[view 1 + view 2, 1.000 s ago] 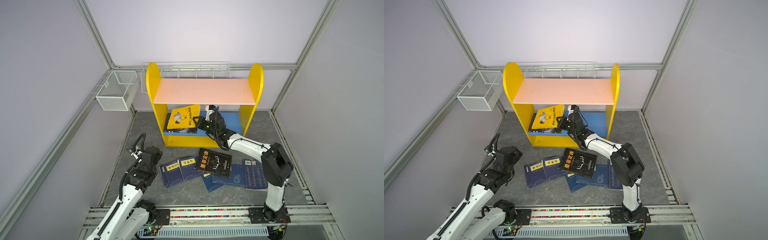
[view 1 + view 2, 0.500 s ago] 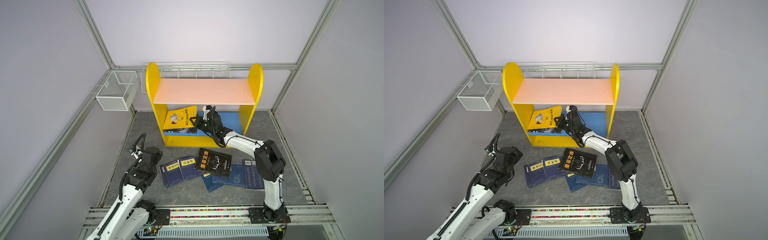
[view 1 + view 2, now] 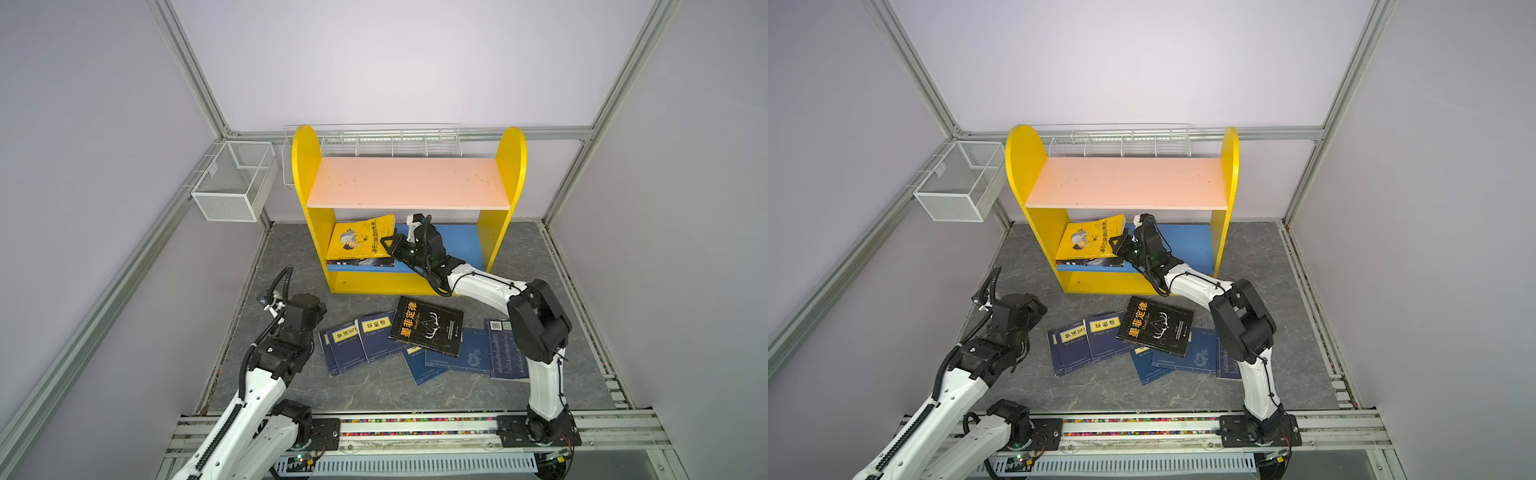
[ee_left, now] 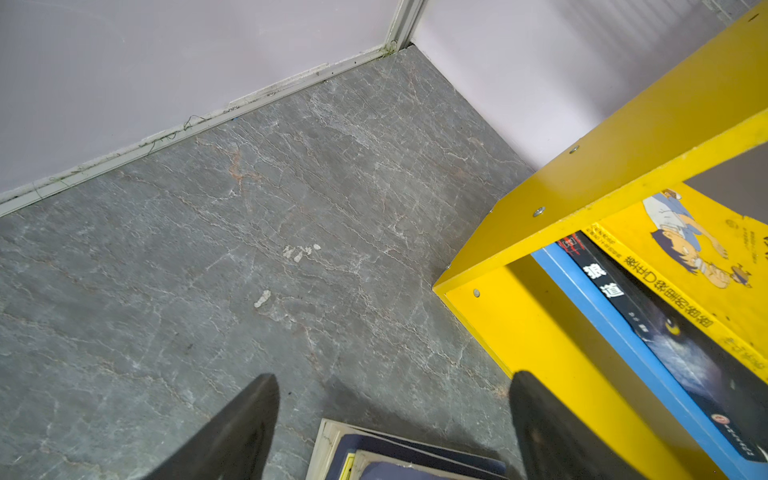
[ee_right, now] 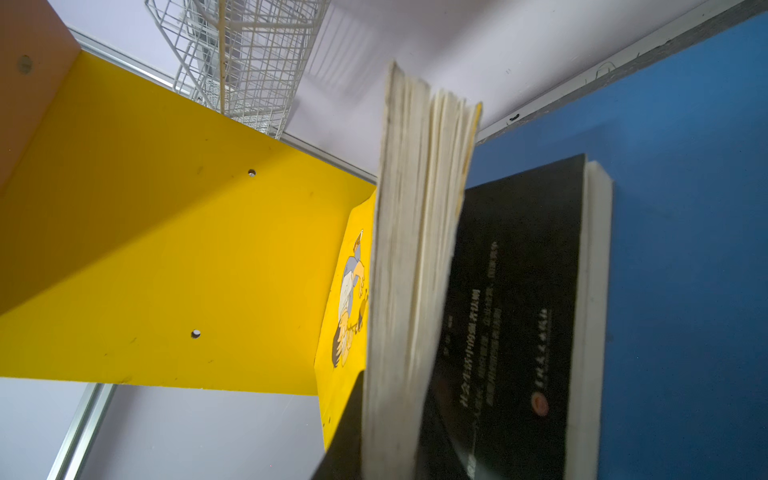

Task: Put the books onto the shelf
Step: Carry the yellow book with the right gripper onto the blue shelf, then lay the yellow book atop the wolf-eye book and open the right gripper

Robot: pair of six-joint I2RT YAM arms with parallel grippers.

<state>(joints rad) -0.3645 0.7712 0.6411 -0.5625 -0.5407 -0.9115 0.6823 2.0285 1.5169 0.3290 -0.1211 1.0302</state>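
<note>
The shelf stands at the back, with a pink upper board and a blue lower board. My right gripper reaches into the lower bay, shut on the yellow book at its page edge. That book tilts down towards the left side panel, above a black book lying flat on the blue board. On the floor lie another black book and several navy books. My left gripper hangs open and empty just above the corner of the navy books.
A white wire-mesh basket hangs on the left wall. A long white wire rack runs behind the shelf top. The arms' base rail closes the front, and walls enclose the grey floor on three sides.
My right gripper has carried the yellow book a little to the left within the lower bay. The left arm has not moved.
</note>
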